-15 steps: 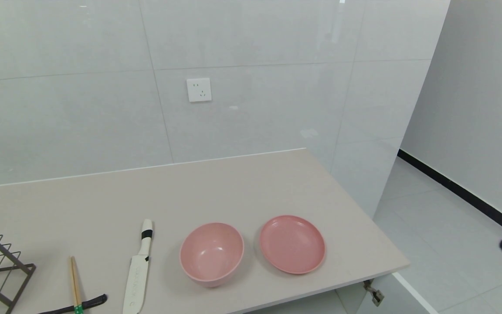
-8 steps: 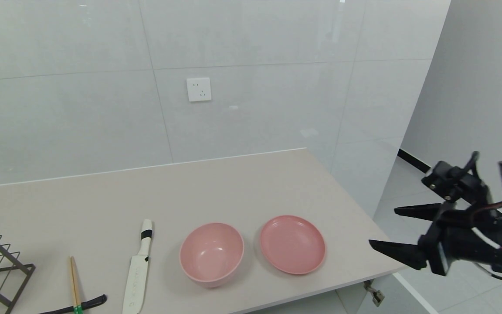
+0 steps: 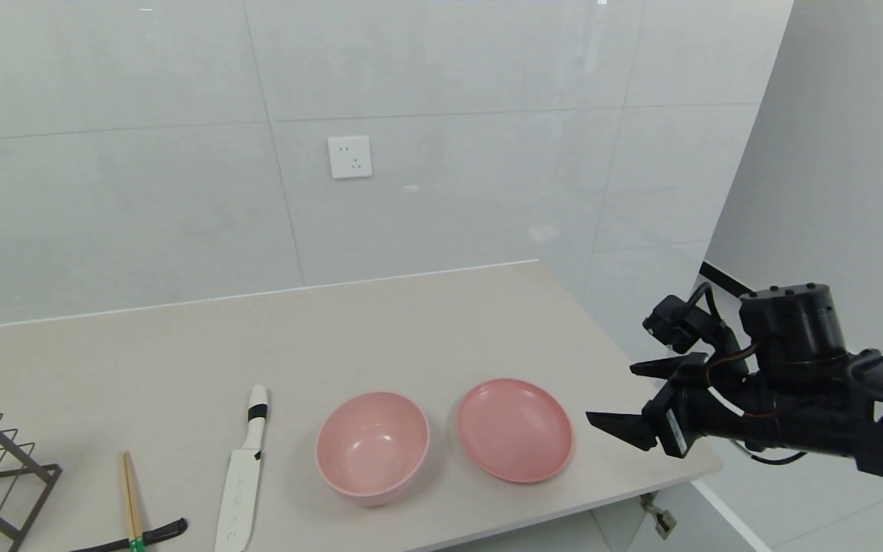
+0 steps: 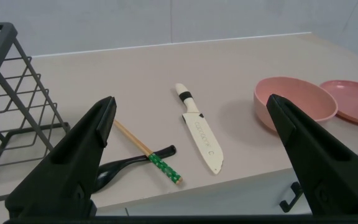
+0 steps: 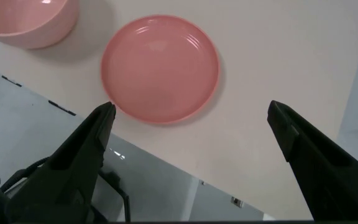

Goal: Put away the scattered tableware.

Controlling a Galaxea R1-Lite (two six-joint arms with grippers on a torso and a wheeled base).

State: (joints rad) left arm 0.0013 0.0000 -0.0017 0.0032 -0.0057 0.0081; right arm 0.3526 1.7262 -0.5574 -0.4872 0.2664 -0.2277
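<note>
Head view: right tool [image 3: 610, 392] hangs spread wide just right of the pink plate [image 3: 514, 429], over the surface [image 3: 411, 330] edge. Pink bowl [image 3: 372, 445] sits just left of the plate, white knife [image 3: 242, 475] farther left, chopsticks [image 3: 132, 498] beyond. Left tool [image 4: 189, 102], also spread, well left of the plate.

Cropped by the head view's left edge: the wire rack [image 3: 35, 458]. Cut at its bottom edge: chopsticks [image 3: 132, 498] and black utensil [image 3: 152, 532]. Clipped in the right wrist view: the bowl [image 5: 23, 25].

white socket [image 3: 350, 157] on tiled wall [image 3: 142, 199]
</note>
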